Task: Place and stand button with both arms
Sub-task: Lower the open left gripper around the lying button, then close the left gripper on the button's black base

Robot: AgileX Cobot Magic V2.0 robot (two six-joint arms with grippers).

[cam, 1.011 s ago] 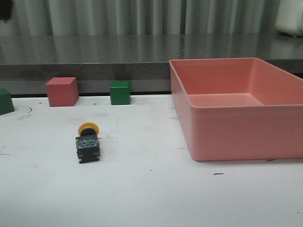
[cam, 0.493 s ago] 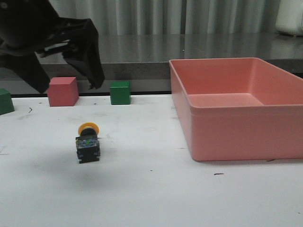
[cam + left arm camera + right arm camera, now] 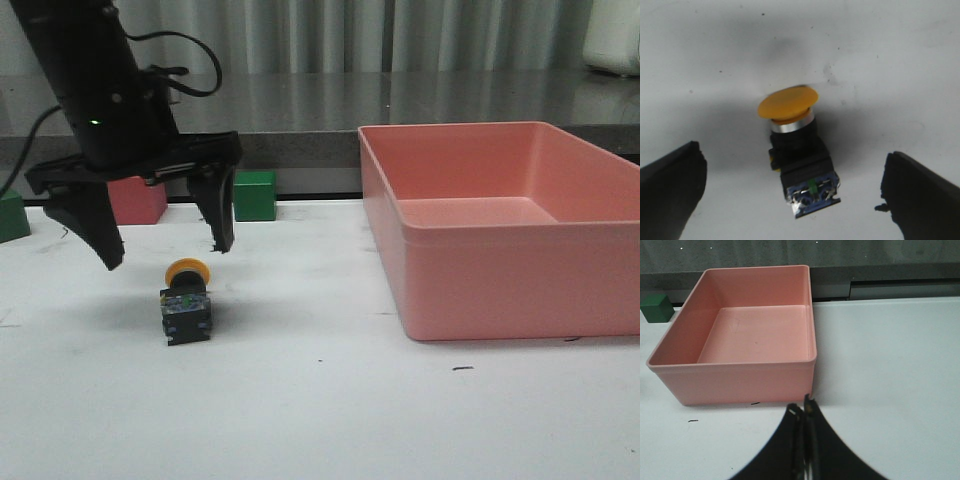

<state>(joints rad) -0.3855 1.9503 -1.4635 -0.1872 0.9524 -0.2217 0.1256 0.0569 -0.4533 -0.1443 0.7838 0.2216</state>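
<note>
The button (image 3: 186,297) lies on its side on the white table, yellow cap toward the back, clear bluish base toward the front. It also shows in the left wrist view (image 3: 797,155). My left gripper (image 3: 165,255) hangs open just above and behind it, one finger on each side, not touching it. In the left wrist view the fingers (image 3: 670,192) stand wide apart around the button. My right gripper (image 3: 803,412) is shut and empty, over bare table in front of the pink bin; it is out of the front view.
A large pink bin (image 3: 500,225) stands at the right, also in the right wrist view (image 3: 740,335). A pink cube (image 3: 135,200) and a green cube (image 3: 254,195) sit at the back, partly behind the left arm. Another green cube (image 3: 10,215) is at the far left.
My left arm has come in from the upper left and dropped over the button, fingers open. The button has not moved.
</note>
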